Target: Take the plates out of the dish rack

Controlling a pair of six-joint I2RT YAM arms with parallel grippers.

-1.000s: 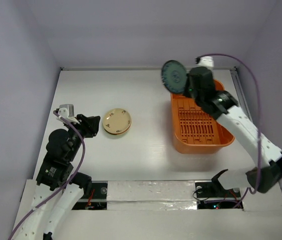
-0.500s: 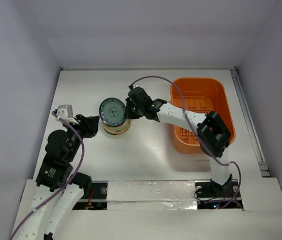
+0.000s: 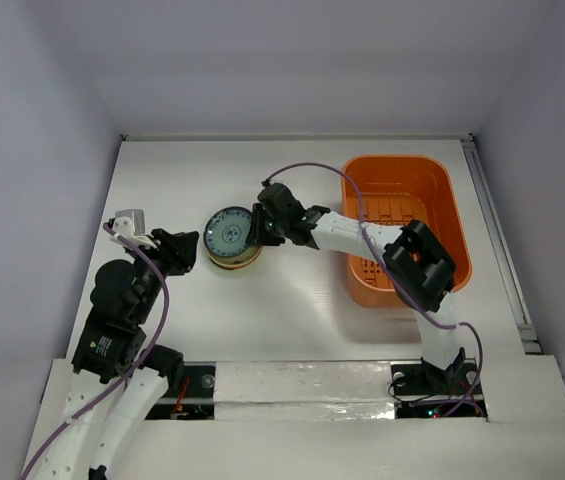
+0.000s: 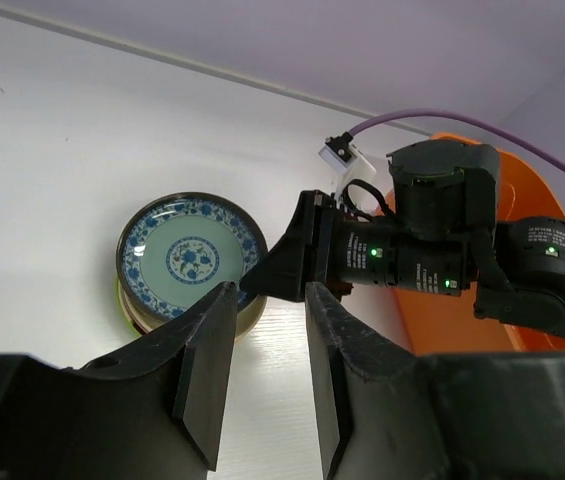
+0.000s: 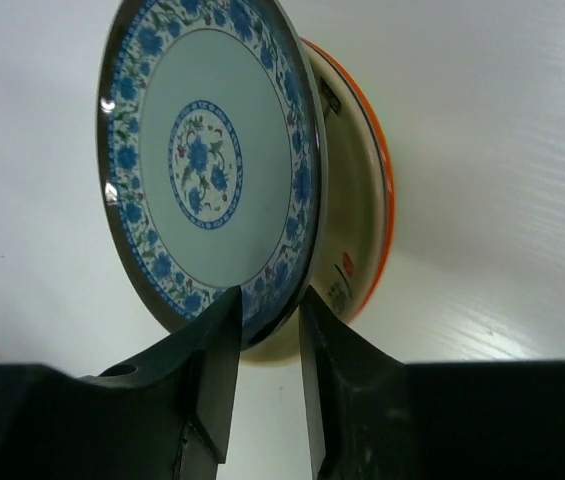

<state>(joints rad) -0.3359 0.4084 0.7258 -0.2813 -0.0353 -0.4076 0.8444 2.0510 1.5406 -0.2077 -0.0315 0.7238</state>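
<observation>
A dark-rimmed plate with a pale teal, blue-flowered face (image 3: 227,235) lies on top of a short stack of plates left of the dish rack. My right gripper (image 3: 259,228) is shut on its right rim; in the right wrist view the rim (image 5: 262,310) sits between my fingers (image 5: 268,300). Under it is a cream plate with a red-orange rim (image 5: 367,190). The orange dish rack (image 3: 452,215) stands at the right, and only its slotted floor shows. My left gripper (image 3: 184,250) is open and empty just left of the stack (image 4: 190,262).
The right arm stretches from the rack's front across to the stack, its purple cable (image 3: 307,168) looping above. The rack's orange wall (image 4: 432,325) shows behind the right wrist in the left wrist view. White walls close the table on three sides.
The right arm has carried the teal plate from above the rack leftward and brought it down from tilted to nearly flat on the stack. The left arm has not moved.
</observation>
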